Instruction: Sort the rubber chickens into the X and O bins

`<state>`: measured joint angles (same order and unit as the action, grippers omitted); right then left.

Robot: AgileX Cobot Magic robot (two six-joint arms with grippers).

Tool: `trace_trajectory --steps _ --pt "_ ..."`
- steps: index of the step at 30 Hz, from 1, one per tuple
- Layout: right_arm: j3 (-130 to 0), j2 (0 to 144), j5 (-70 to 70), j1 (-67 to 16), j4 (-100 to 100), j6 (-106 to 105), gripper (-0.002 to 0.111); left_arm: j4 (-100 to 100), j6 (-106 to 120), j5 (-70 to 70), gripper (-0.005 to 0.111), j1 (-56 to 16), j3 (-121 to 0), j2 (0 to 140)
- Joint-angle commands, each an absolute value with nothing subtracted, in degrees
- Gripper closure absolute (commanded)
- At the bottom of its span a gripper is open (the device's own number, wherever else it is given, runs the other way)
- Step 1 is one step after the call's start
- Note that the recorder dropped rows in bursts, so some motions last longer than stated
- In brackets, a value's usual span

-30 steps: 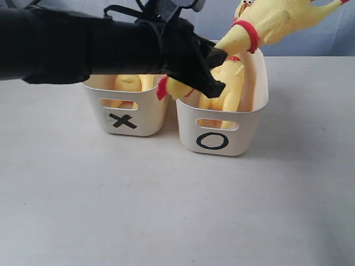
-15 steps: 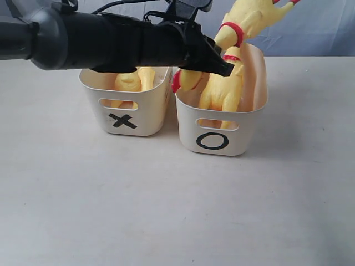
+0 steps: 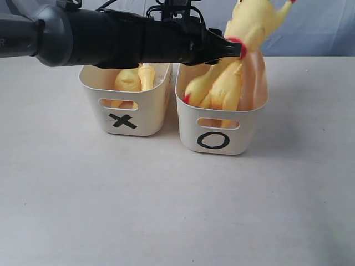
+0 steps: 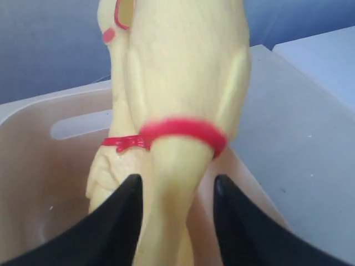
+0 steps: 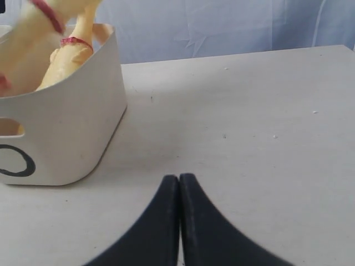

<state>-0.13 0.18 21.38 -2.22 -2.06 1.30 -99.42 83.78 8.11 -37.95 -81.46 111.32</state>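
Note:
My left gripper [image 3: 230, 49] reaches from the left to above the O bin [image 3: 244, 130]. A whole rubber chicken [image 3: 252, 22] stands tilted there, its head end [image 3: 195, 91] down inside the bin and its body sticking up. In the left wrist view the chicken's neck [image 4: 183, 166] lies between the open fingers of the left gripper [image 4: 177, 180], against one finger with a gap to the other. A second chicken [image 3: 228, 88] rests in the O bin. The X bin [image 3: 147, 119] holds yellow chicken pieces [image 3: 130, 82]. My right gripper [image 5: 178, 177] is shut and empty, low over the table.
The two bins stand side by side at the back of the pale table [image 3: 166, 205]. In the right wrist view the O bin [image 5: 72, 127] stands to the left of the right gripper. A blue backdrop [image 3: 321, 27] hangs behind the table.
The left gripper moved right and up over the O bin. The chicken's head swung from the gap between the bins down into the O bin, and the jaws now stand apart round its neck.

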Motion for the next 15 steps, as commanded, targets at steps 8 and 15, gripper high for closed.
trace_trajectory --steps 8,15 --pt "0.00 0.00 20.97 -2.41 -1.99 1.15 0.108 -96.59 79.09 33.32 0.067 -37.81 -82.11 104.66" --pt "0.00 0.00 20.75 -2.41 -1.99 1.15 0.108 -57.21 46.59 69.73 0.107 -37.81 -82.11 98.03"
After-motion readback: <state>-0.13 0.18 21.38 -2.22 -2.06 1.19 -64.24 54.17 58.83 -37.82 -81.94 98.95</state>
